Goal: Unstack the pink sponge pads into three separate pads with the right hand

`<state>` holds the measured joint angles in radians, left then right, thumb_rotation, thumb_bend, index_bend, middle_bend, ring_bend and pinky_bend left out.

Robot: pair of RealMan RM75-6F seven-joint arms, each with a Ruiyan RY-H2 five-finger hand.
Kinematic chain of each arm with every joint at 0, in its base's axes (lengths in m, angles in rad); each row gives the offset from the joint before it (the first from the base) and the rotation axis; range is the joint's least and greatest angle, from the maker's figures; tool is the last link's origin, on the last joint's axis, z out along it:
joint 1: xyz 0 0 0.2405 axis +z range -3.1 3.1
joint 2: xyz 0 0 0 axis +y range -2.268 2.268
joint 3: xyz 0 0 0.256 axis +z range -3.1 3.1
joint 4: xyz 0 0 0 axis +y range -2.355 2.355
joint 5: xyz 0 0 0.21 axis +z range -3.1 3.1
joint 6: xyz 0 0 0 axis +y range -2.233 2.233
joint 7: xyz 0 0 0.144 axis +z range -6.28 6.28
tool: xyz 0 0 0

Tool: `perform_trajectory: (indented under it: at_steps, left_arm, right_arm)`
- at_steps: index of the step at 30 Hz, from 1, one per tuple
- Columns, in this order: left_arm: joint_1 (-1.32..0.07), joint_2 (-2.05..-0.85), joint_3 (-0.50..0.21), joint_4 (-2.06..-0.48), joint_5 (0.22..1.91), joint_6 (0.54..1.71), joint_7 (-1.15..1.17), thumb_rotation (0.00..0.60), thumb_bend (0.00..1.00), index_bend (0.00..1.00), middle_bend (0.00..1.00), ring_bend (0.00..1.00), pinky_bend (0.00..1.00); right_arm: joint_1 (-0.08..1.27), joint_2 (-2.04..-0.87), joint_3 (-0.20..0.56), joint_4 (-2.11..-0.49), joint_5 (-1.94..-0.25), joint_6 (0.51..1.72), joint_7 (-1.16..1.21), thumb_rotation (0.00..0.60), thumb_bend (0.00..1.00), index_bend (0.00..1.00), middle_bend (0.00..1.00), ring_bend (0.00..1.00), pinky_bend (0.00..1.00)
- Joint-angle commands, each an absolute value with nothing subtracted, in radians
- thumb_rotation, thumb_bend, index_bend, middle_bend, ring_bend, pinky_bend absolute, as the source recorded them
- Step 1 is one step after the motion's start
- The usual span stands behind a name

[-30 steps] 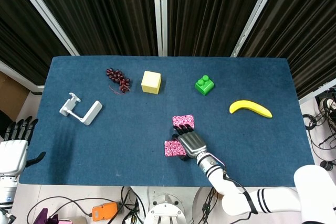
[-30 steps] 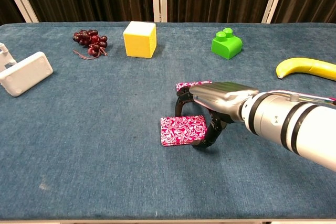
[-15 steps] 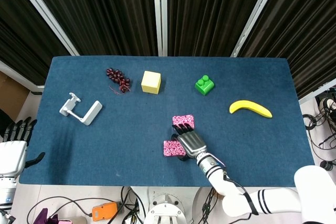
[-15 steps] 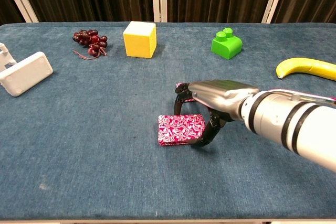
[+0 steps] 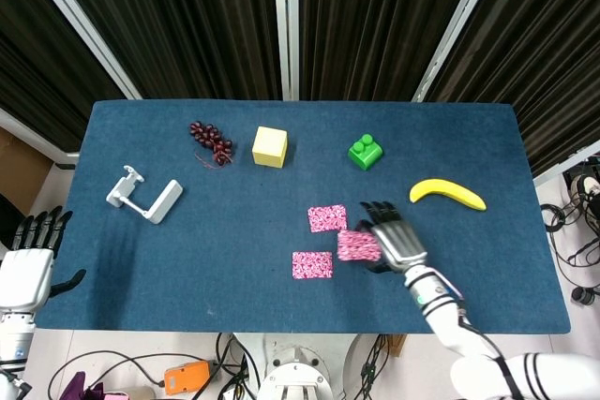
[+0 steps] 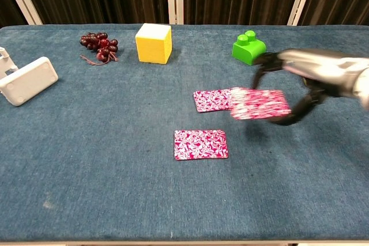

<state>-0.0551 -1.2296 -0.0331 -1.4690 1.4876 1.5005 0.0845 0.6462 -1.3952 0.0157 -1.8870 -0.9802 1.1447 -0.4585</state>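
Three pink patterned sponge pads show in both views. One pad (image 5: 327,218) (image 6: 213,99) lies flat near the table's middle. A second pad (image 5: 312,265) (image 6: 200,144) lies flat nearer the front edge, apart from the first. My right hand (image 5: 394,241) (image 6: 311,73) holds the third pad (image 5: 357,245) (image 6: 260,103) above the cloth, just right of the other two; it is blurred by motion. My left hand (image 5: 30,264) hangs off the table's left front corner, fingers apart and holding nothing.
On the blue tablecloth (image 5: 234,231) are dark grapes (image 5: 211,142), a yellow cube (image 5: 269,146), a green toy brick (image 5: 366,152), a banana (image 5: 447,194) to the right of my right hand, and a white stand (image 5: 145,196) at the left.
My right hand has swung to the right and risen, carrying one pad. The front pad stays on the cloth, and the middle pad is now uncovered.
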Motion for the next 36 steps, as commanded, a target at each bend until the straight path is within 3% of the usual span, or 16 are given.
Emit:
perform_trajectory:
  at_steps: [1, 9, 21, 27, 36]
  left_arm:
    - [-0.058, -1.232, -0.034, -1.471, 1.489, 1.499, 0.088, 0.6, 0.12, 0.0, 0.0, 0.0, 0.0]
    - [-0.063, -1.23, -0.035, -1.486, 1.491, 1.497, 0.101, 0.6, 0.12, 0.0, 0.0, 0.0, 0.0]
    - [-0.067, -1.228, -0.035, -1.496, 1.491, 1.493, 0.111, 0.6, 0.12, 0.0, 0.0, 0.0, 0.0]
    - [-0.071, -1.224, -0.042, -1.495, 1.481, 1.487, 0.089, 0.6, 0.12, 0.0, 0.0, 0.0, 0.0]
    - [-0.073, -1.233, -0.046, -1.49, 1.464, 1.475, 0.051, 0.6, 0.12, 0.0, 0.0, 0.0, 0.0]
  right_arm:
    - [0.603, -1.351, -0.017, -1.851, -0.984, 1.126, -0.399, 0.6, 0.5, 0.47, 0.1, 0.0, 0.0]
    - [0.575, -1.368, -0.034, -1.748, -0.998, 1.066, -0.346, 0.6, 0.5, 0.42, 0.1, 0.0, 0.0]
    - [0.537, -1.328, -0.04, -1.773, -1.067, 1.058, -0.309, 0.6, 0.5, 0.16, 0.1, 0.0, 0.0]
    - [0.45, -1.175, 0.007, -1.852, -1.234, 1.246, -0.175, 0.6, 0.5, 0.14, 0.1, 0.0, 0.0]
    - [0.258, -1.011, -0.052, -1.873, -1.4, 1.514, -0.151, 0.6, 0.5, 0.0, 0.04, 0.0, 0.0]
